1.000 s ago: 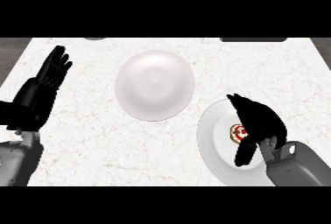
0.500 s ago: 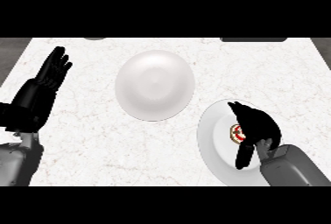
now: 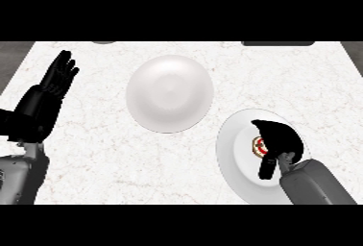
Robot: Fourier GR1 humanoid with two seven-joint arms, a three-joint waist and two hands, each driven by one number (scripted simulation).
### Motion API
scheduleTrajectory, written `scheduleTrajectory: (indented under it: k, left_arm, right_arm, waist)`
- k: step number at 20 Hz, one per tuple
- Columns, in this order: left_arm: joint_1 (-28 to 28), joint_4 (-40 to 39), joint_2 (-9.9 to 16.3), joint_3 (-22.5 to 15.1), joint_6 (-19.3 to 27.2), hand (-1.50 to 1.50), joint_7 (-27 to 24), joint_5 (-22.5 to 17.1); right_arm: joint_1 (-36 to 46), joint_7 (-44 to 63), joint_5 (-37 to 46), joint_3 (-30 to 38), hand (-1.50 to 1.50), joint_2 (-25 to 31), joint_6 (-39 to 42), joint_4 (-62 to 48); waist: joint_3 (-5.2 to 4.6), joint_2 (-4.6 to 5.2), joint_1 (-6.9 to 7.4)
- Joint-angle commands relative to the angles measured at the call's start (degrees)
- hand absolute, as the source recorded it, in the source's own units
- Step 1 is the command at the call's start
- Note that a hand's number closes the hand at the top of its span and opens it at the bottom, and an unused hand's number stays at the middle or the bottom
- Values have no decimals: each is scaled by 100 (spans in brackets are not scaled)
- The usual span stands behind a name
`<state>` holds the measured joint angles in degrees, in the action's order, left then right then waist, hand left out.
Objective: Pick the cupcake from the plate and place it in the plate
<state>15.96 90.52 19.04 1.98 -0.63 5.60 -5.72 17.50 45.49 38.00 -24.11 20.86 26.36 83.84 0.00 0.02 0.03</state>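
A steep downward look at a white marbled desk (image 3: pixel 99 158).

At the far left, the left robot hand (image 3: pixel 51 91) rests near the desk's left edge, its black fingers straight and pointing up and away, holding nothing. Its grey forearm enters from the lower left corner.

Near the middle, towards the far side, lies an empty white plate (image 3: pixel 169 92). It looks taller than wide, with its long axis running away from the viewer. Nothing touches it.

At the lower right lies a second white plate (image 3: pixel 234 163), well apart from the left robot hand and just beside the first plate, though not touching it. On it sits the cupcake (image 3: pixel 259 145), seen from above as a small round shape with a pale rim and red and white marks. Being round from this angle, it shows no clear long axis or pointing direction.

The right robot hand (image 3: pixel 280 141) arches over the cupcake, its fingers curled around the right side and hiding part of it, the thumb hanging down below. Its grey forearm comes in from the lower right edge.
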Motion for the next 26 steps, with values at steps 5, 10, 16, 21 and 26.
scheduleTrajectory:
  k: [5, 10, 16, 21, 26]
  left_arm:
    - [69, 126, -176, -32, 55, 0, 195, 83]
    - [58, 51, -26, 85, -39, 0, 72, 142]
    - [-263, 437, 143, 294, -161, 0, 232, -38]
    - [220, -78, 73, 307, -172, 0, 193, 37]
    - [-197, 217, -38, 244, -210, 0, 48, 33]
  right_arm:
    - [391, -854, 1127, -139, 150, -114, -1262, -444]
    - [-530, -307, 1402, 438, 150, 253, -2090, -83]
    - [-2049, 836, 1956, 817, 150, 617, -2701, 1295]
    - [-2775, 1102, 2203, 426, 150, 472, -2572, 3301]
    - [-2156, 1053, 2435, -46, 150, 141, -2441, 4208]
  waist:
    - [3, 2, 24]
    - [2, -20, -105]
    - [-3, -50, -143]
    - [-3, -20, -137]
    - [-4, -25, -25]
